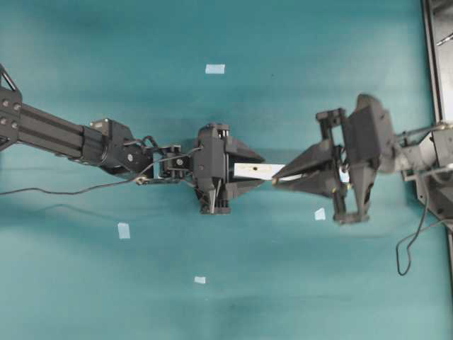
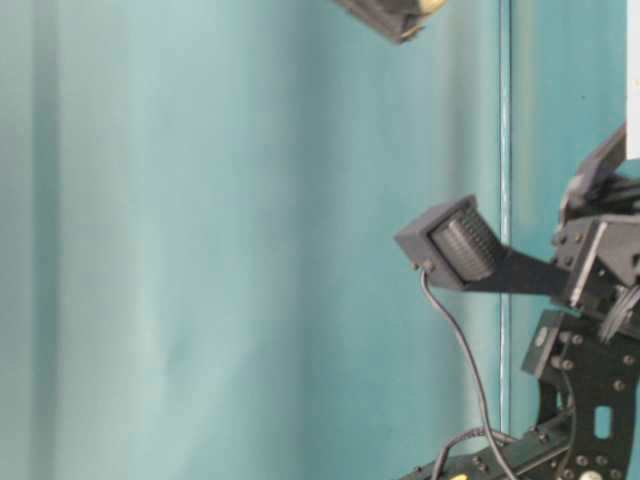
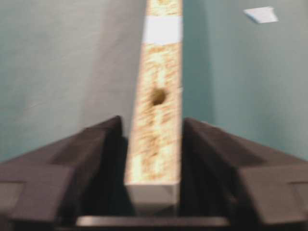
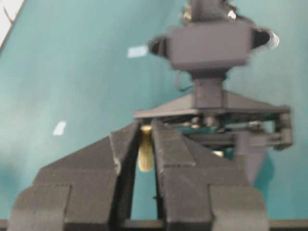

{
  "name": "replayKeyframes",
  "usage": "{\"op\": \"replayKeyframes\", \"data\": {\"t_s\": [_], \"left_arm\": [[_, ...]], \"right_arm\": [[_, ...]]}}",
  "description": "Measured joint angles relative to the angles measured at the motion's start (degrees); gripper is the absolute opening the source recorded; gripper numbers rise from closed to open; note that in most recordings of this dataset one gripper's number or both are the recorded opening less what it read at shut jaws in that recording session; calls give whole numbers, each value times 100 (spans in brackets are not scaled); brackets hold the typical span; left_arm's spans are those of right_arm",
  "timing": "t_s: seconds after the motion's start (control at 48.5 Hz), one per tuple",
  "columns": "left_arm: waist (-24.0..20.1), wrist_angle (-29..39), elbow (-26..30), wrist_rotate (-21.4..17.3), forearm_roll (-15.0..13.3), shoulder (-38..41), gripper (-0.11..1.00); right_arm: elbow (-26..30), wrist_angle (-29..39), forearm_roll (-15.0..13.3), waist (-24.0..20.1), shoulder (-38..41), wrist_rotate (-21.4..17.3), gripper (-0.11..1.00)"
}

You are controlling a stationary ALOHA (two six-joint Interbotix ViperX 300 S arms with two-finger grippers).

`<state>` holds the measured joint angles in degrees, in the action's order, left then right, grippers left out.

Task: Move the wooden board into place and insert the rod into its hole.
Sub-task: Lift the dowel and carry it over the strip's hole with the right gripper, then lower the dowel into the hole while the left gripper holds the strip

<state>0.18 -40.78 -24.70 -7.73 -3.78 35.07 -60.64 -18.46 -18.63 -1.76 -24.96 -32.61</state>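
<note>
Between left hand (image 3: 153,163) fingers, wooden board (image 3: 156,120) flanked, grip unclear, right hand (image 4: 144,144) pinching rod (image 4: 145,153)

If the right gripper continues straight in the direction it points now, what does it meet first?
Most likely the wooden board. The right gripper, shut on the rod, points at the board's near end, which the left gripper holds. Height is unclear, so it might pass just above it.

You see a teal fabric table cover (image 1: 283,297). Four small pale-blue tape squares lie flat on it: one (image 1: 215,69) near the top, one (image 1: 124,230) lower left, one (image 1: 200,280) lower centre, one (image 1: 320,214) right of centre.
</note>
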Motion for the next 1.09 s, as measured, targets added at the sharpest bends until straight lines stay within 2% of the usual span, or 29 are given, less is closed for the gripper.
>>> {"op": "replayKeyframes", "data": {"t_s": [0.124, 0.248, 0.392, 0.516, 0.619, 0.702, 0.908, 1.094], "left_arm": [[18, 44, 18, 0, 0, 0, 30], [35, 88, 9, 9, 0, -9, 24], [35, 105, 18, 9, 0, -9, 24], [44, 105, 9, 9, -9, -9, 24], [35, 114, 9, 9, -9, 0, 24], [35, 114, 18, 18, -9, -9, 24], [44, 202, 35, 18, -18, -26, 24], [44, 246, 35, 26, -18, -35, 24]], "right_arm": [[-387, -879, 0, 352, 114, 272, 11], [-606, -1433, 105, 615, 272, 729, 11], [-800, -2224, 554, 765, 615, 1310, 11], [-1020, -3313, 1099, 773, 1134, 1723, 11], [-1099, -4131, 1345, 773, 1644, 1767, 11], [-1055, -4518, 1371, 765, 2039, 1767, 11], [-615, -4649, 1380, 466, 2874, 1758, 11], [-396, -4658, 1380, 404, 3331, 1767, 11]]}}
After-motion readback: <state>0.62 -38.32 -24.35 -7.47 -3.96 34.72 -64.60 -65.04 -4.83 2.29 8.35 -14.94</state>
